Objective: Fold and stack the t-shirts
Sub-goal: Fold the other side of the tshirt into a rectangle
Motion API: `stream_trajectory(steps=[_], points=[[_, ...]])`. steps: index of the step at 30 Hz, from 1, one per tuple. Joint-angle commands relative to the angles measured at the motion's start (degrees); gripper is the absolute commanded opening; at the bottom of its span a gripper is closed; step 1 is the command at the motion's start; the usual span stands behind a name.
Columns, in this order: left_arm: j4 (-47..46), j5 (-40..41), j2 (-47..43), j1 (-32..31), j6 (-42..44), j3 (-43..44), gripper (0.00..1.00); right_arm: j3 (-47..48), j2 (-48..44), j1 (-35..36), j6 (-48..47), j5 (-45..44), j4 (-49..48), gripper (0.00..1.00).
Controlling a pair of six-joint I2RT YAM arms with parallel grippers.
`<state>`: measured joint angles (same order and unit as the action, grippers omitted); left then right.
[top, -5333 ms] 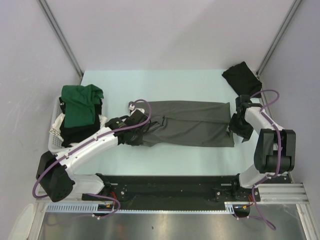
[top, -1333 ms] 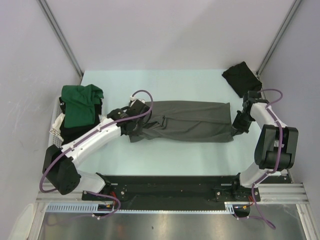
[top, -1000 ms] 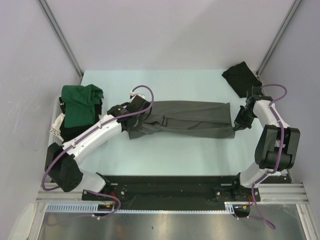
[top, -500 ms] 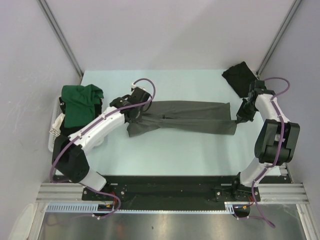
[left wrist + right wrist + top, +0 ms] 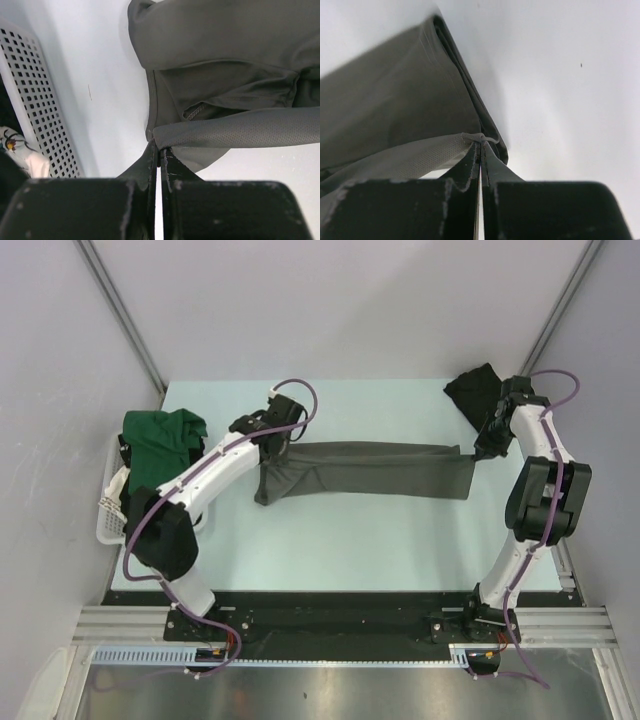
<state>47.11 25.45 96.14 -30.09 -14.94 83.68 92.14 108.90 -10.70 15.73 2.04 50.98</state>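
Note:
The charcoal grey t-shirt (image 5: 365,468) hangs stretched in a long band across the middle of the table (image 5: 340,540). My left gripper (image 5: 268,446) is shut on the shirt's left edge, and in the left wrist view a hem is pinched at the tips of that gripper (image 5: 160,150) while the grey cloth (image 5: 220,55) lies beneath. At the right end, my right gripper (image 5: 479,452) is shut on the hem; in the right wrist view the gripper (image 5: 481,144) pinches the hem above the folded grey cloth (image 5: 395,100). The black t-shirt (image 5: 478,392) lies folded at the back right. The green t-shirt (image 5: 160,440) lies on the basket.
A white slatted basket (image 5: 108,520) sits at the left table edge, its perforated wall (image 5: 40,115) close beside my left gripper, with dark cloth under the green shirt. Grey walls enclose the table on three sides. The black t-shirt lies right behind my right wrist.
Both grippers have carried the grey shirt's pinched edge toward the back of the table. The shirt has narrowed into a raised, taut band between them.

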Motion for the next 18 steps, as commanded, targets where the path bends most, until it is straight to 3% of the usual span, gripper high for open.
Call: stream_trajectory(steps=[1,18], points=[[-1.1,2.3,2.3,1.4,2.7,4.2,0.0,6.6,3.6,-0.6,-1.2,-1.3,1.0,0.0],[-0.4,5.7,10.1,6.7,9.1,11.3,0.0,19.0,15.6,-0.7,-2.0,1.4,3.8,0.0]])
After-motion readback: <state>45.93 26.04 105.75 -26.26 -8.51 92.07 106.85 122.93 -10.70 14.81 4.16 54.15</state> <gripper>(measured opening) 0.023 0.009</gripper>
